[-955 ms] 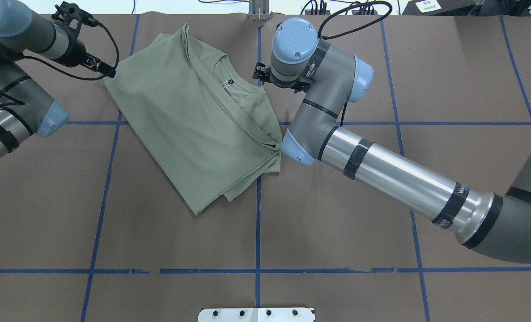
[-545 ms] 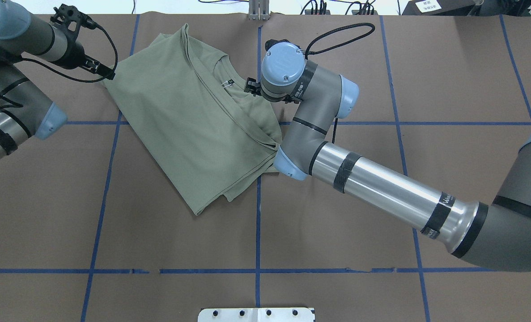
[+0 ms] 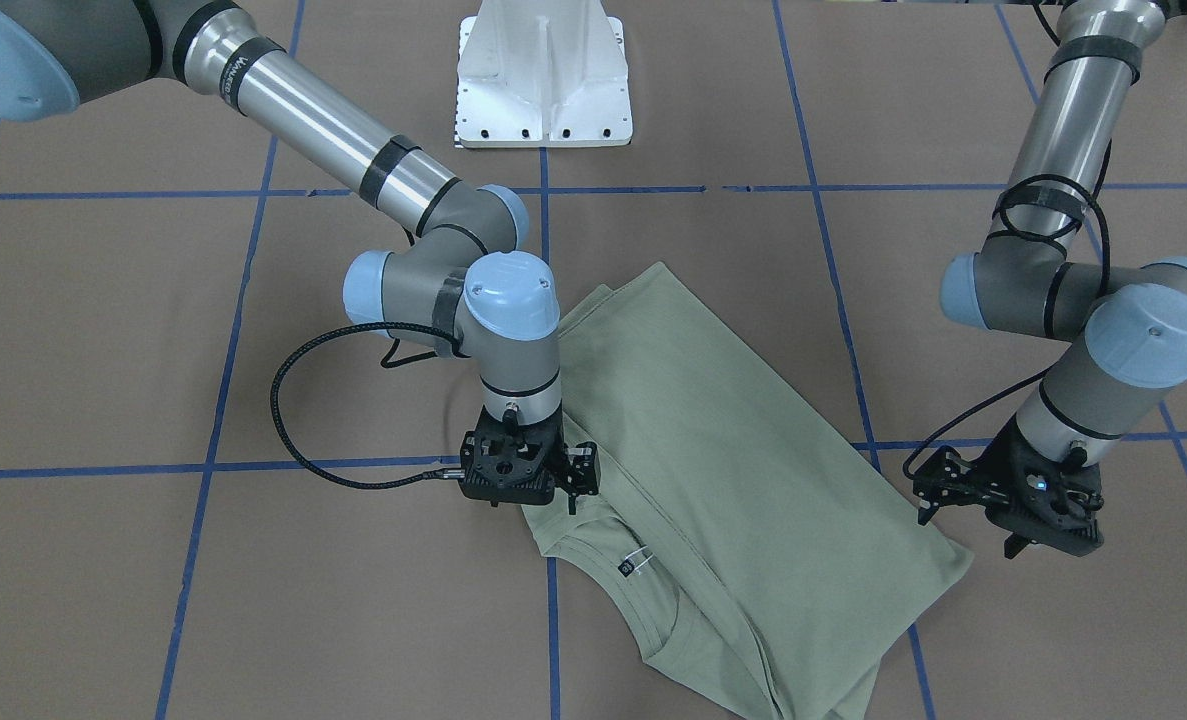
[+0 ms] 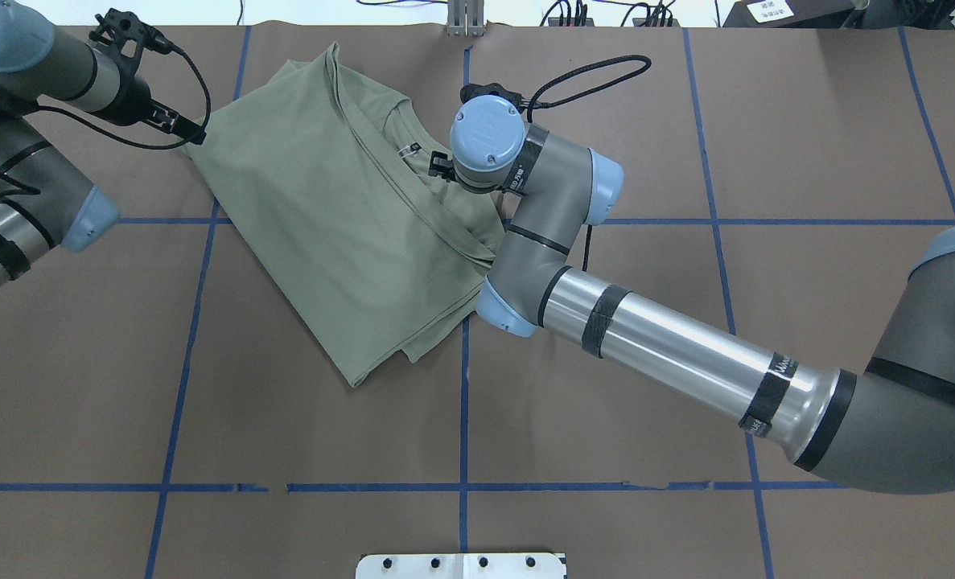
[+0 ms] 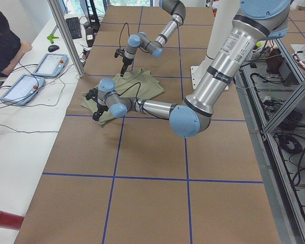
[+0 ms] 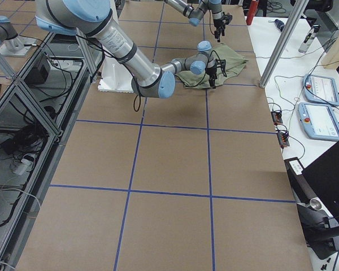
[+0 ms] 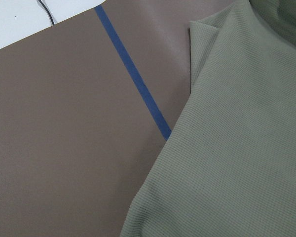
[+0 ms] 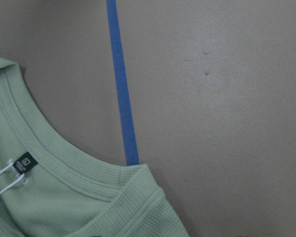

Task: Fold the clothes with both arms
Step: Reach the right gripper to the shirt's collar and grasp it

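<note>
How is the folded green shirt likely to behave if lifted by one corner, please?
Likely floppy: the shirt lies in soft, creased layers, so they would probably droop and unfold. Its thin ribbed knit suggests light weight.

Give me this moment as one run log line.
Stage: mid-fold | shirt: partly folded, lying diagonal | right gripper: low over shoulder beside collar | left gripper: beside shirt corner | grasp: none confirmed

nothing is being read with certainty; white print on the small black neck tag (image 8: 25,163) of the pale sage-green knit shirt (image 8: 64,207) is being left illegible.
</note>
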`<state>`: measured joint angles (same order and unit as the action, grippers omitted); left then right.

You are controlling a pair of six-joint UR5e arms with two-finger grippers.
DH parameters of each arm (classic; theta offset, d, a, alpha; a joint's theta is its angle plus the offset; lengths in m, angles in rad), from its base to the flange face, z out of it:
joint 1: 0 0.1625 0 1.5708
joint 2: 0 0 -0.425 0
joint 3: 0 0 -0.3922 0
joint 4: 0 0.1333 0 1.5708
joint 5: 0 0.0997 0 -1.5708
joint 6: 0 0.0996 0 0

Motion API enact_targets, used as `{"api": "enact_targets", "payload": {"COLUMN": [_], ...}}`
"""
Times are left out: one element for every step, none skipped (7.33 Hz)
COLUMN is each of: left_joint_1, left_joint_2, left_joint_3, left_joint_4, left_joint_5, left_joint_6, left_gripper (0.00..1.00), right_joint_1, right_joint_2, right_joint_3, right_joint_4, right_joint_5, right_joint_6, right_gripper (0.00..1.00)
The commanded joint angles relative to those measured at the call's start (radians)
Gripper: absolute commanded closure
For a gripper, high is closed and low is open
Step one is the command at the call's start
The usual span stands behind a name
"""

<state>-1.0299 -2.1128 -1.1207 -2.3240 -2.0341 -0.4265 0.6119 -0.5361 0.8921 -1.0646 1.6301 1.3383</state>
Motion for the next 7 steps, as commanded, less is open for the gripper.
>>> {"api": "enact_targets", "payload": {"left_joint_1": [-0.002, -0.002, -0.002, -0.002, -0.002, -0.002, -0.002], "left_joint_2": [0.001, 0.001, 0.004, 0.008, 0.01, 0.01, 0.01], "left_joint_3": [-0.001, -0.001, -0.001, -0.002, -0.002, -0.002, -0.002], "left_joint_4": [0.0, 0.0, 0.0, -0.003, -0.008, -0.008, -0.012], "left_joint_5": [0.0, 0.0, 0.0, 0.0, 0.0, 0.0, 0.0], "left_joint_6": [0.0, 0.0, 0.0, 0.0, 0.0, 0.0, -0.002], "left_gripper": [0.0, 0.0, 0.0, 0.0, 0.0, 0.0, 0.0], "right_joint_1": [-0.009, -0.009, -0.011, -0.011, -0.011, -0.011, -0.011], "right_joint_2": [0.005, 0.008, 0.011, 0.014, 0.014, 0.014, 0.018], "right_joint_3": [-0.009, -0.012, -0.013, -0.013, -0.013, -0.013, -0.013], "right_joint_4": [0.0, 0.0, 0.002, 0.002, 0.002, 0.002, 0.002], "right_joint_5": [-0.019, -0.019, -0.019, -0.018, -0.018, -0.018, -0.018], "right_joint_6": [-0.016, -0.016, -0.016, -0.016, -0.016, -0.016, -0.016], "right_gripper": [0.1, 0.24, 0.33, 0.7, 0.98, 1.0, 1.0]}}
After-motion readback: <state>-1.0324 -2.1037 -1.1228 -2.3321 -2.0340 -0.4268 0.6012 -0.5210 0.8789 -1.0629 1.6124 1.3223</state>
